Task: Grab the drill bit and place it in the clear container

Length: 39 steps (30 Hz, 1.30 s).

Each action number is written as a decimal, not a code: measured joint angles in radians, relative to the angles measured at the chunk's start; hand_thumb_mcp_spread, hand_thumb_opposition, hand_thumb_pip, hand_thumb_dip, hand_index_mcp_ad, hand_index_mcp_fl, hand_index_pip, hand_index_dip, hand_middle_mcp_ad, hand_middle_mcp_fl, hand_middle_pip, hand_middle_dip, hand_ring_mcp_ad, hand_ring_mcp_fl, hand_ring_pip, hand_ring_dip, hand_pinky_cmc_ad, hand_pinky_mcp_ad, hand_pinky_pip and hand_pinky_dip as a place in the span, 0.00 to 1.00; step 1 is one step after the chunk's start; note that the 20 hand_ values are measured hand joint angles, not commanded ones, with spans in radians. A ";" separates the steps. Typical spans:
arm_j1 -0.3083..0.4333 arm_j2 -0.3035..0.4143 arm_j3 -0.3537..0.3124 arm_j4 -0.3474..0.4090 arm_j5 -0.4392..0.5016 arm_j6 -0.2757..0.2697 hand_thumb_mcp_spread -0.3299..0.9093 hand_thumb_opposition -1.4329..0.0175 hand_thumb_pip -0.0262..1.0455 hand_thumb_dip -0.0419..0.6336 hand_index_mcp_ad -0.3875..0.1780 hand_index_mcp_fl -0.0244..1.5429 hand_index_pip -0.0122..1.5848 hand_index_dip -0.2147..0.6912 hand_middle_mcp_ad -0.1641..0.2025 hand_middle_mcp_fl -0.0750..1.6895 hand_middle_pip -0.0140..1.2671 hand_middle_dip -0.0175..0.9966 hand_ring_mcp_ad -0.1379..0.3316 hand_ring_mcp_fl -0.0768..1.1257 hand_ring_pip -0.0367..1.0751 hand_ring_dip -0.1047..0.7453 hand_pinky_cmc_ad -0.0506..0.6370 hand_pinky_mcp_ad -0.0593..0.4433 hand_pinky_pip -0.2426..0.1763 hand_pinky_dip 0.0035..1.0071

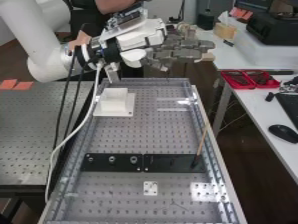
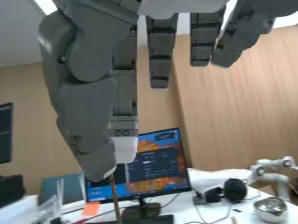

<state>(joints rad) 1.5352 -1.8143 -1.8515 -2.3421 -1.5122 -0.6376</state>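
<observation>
The hand [image 1: 174, 49] is above the far end of the perforated bench plate, its fingers pointing to the right. In the wrist view a thin brownish drill bit [image 2: 116, 200] hangs down from the hand [image 2: 90, 100], pinched between the thumb and a light-tipped finger; its upper end is hidden by them. Faint bright edges of what looks like the clear container [image 1: 173, 109] lie on the far part of the plate, below the hand and right of the white block.
A white block [image 1: 114, 102] stands on the plate [image 1: 126, 135]. Black strips [image 1: 112, 160] cross it nearer, with a slender wooden stick [image 1: 202, 137] leaning up at their right end. Red trays [image 1: 237, 80] and a mouse [image 1: 283, 133] rest on the right table. A cable loops down at left.
</observation>
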 joint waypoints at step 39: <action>0.257 -0.194 0.076 -0.114 0.004 0.138 0.81 0.32 0.35 0.38 0.44 0.67 0.56 0.55 0.61 0.21 0.12 0.18 0.72 0.12 0.13 0.14 0.51 0.44 0.40 0.19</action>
<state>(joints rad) 1.7921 -2.0078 -1.7754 -2.4564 -1.5082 -0.4993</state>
